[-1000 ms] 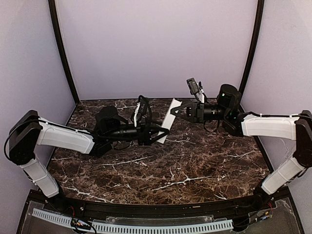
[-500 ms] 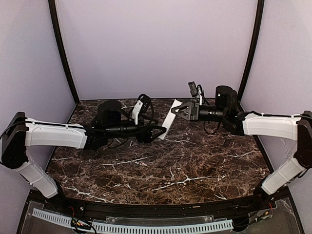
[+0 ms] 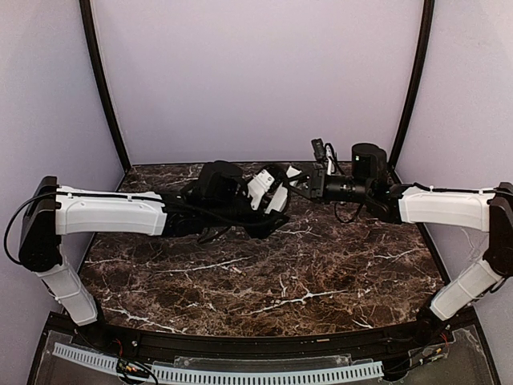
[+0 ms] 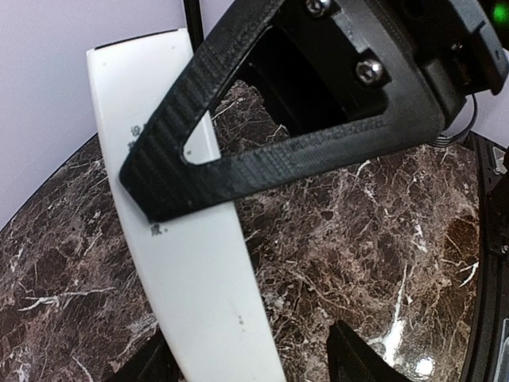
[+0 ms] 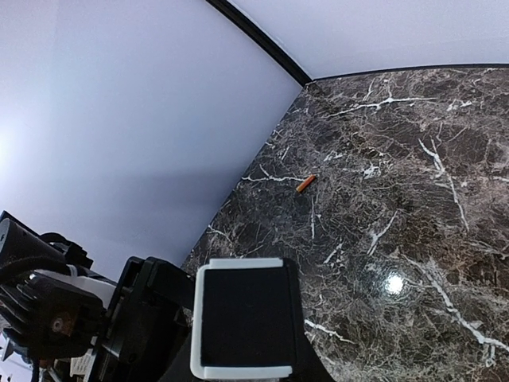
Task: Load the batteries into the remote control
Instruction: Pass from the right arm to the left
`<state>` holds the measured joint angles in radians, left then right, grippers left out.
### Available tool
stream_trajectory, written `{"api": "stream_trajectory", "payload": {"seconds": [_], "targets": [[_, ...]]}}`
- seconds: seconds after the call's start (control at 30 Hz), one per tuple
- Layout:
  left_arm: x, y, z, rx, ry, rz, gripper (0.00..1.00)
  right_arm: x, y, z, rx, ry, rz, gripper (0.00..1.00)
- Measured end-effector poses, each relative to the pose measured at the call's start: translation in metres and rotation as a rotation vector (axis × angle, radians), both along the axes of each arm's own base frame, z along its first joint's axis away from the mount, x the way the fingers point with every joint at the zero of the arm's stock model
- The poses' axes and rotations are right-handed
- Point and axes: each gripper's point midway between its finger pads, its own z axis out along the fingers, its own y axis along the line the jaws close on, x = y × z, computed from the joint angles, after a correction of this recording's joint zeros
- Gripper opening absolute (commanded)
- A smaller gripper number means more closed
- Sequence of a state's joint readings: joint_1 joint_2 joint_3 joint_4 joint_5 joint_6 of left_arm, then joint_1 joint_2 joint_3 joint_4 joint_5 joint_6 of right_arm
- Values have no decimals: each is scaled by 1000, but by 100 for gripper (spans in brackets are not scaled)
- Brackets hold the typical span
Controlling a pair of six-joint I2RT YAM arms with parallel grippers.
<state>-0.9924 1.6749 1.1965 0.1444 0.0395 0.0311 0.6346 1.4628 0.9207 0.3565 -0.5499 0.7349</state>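
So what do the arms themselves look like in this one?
Both match: the left arm and right arm have white shell segments with black joints and wrists, and loose black cables looping near the wrists. The right gripper has black fingers, open triangular frames with ribbed edges and silver screws.

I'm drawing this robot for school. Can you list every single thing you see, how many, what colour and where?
remote control: one, white, gripped in the right tool
battery: one in view, orange, lying on the table toward the wall
table: one, dark brown marble with white veins, under everything
walls: pale lilac, around the table
left arm: one, white and black, reaching in from the left
right arm: one, white and black, reaching in from the right
left tool: one, black, open, fingers either side of the remote control
right tool: one, black, shut on the remote control
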Motion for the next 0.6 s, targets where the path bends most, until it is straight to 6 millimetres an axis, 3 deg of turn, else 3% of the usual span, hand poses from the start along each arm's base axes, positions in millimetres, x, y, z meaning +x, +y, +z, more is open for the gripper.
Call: {"api": "stream_trajectory", "payload": {"seconds": [0.23, 0.33, 0.43, 0.47, 0.6], "targets": [[12, 2, -12, 90, -32, 59, 36, -1, 1, -3, -8, 16, -4, 0], [17, 6, -14, 100, -33, 96, 27, 1, 1, -4, -11, 11, -14, 5], [24, 10, -11, 102, -40, 127, 15, 4, 0, -2, -9, 5, -32, 27], [23, 10, -11, 104, -39, 128, 13, 4, 0, -2, -8, 5, -30, 30], [21, 11, -15, 141, -67, 93, 2, 0, -2, -4, -4, 19, 1, 63]]}}
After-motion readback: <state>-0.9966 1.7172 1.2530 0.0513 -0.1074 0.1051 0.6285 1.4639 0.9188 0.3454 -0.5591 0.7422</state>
